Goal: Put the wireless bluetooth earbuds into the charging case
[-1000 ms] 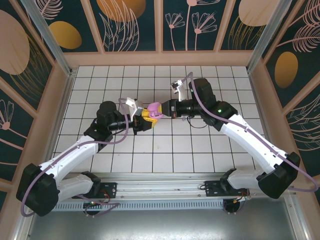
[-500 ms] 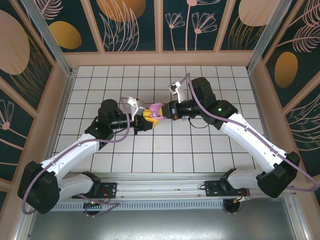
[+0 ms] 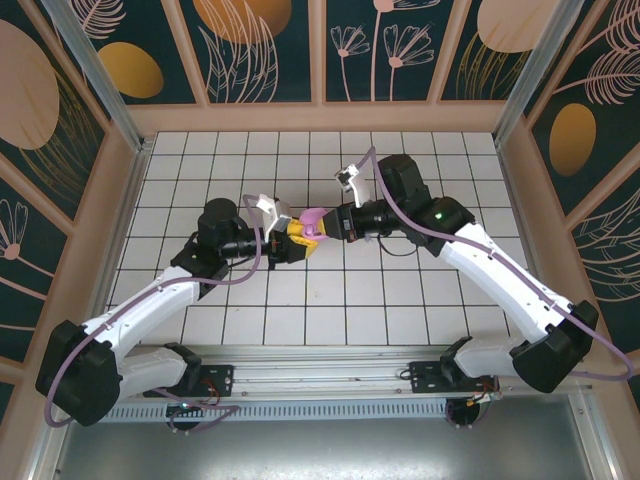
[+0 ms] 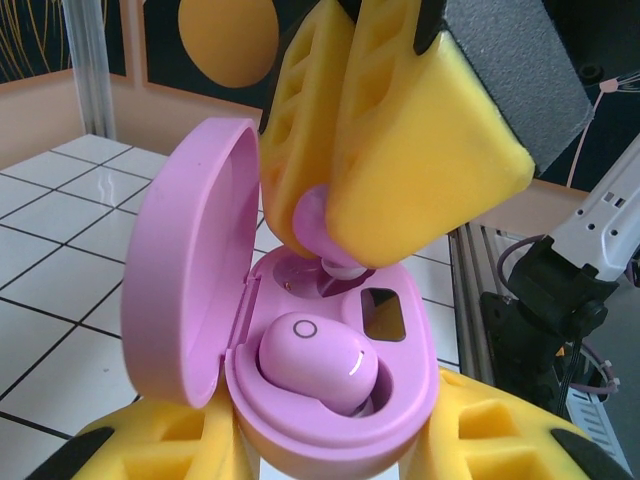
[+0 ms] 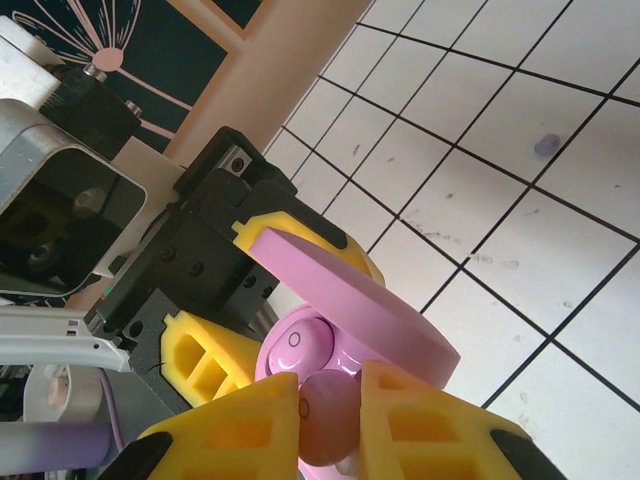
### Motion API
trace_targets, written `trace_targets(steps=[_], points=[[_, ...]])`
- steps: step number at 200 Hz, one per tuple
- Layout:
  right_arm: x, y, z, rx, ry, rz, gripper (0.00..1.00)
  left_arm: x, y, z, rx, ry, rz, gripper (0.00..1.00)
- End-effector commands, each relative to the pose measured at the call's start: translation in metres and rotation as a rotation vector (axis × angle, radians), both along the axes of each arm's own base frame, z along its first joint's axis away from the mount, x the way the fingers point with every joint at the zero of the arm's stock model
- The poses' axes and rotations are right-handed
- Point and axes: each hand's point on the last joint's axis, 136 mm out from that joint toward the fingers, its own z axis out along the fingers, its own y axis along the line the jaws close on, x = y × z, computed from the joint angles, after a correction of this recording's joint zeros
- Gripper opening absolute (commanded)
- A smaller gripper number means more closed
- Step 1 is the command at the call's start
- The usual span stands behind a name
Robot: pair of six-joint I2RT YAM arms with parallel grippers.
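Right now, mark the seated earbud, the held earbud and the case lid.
seated earbud (image 4: pixel 318 358), left wrist view, its rounded top.
held earbud (image 4: pixel 316 216), left wrist view, its exposed rounded side.
case lid (image 4: pixel 188 270), left wrist view, its broad face.

A desk (image 3: pixel 200 160) of white square tiles with dark grout lines fills the middle of the top view. A pale wooden border (image 3: pixel 320 117) frames it at the back and along both sides. Above the border rise wall panels (image 3: pixel 270 50) of dark teal, printed with pale line-drawn flowers, feathery leaves and orange-gold ovals, split by wooden slats. Aluminium posts stand in the upper left (image 3: pixel 95 70) and upper right (image 3: pixel 535 65) corners. A metal rail (image 3: pixel 320 358) crosses the lower edge, with grey sheet metal (image 3: pixel 320 445) below it. The light is even and bright.
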Motion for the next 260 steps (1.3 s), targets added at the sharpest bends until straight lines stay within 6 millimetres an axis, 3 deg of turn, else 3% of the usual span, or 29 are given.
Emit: trace_targets(steps=[1,31,166,219,260], points=[[-0.006,0.002,-0.001,-0.008,0.029,0.032,0.16,-0.002,-0.002,0.029,-0.048,-0.105,-0.023,0.0],[-0.002,-0.002,-0.013,-0.061,0.033,0.009,0.2,-0.002,-0.002,0.03,-0.049,-0.107,-0.023,0.0],[0.01,0.001,-0.018,-0.165,-0.016,-0.039,0.29,-0.005,-0.001,0.03,-0.053,-0.107,-0.03,0.0],[0.02,-0.005,-0.008,-0.18,-0.062,-0.101,0.29,-0.007,0.0,0.027,-0.054,-0.105,-0.03,0.0],[0.022,-0.005,0.002,-0.158,-0.081,-0.117,0.35,-0.008,0.0,0.028,-0.059,-0.104,-0.031,0.0]])
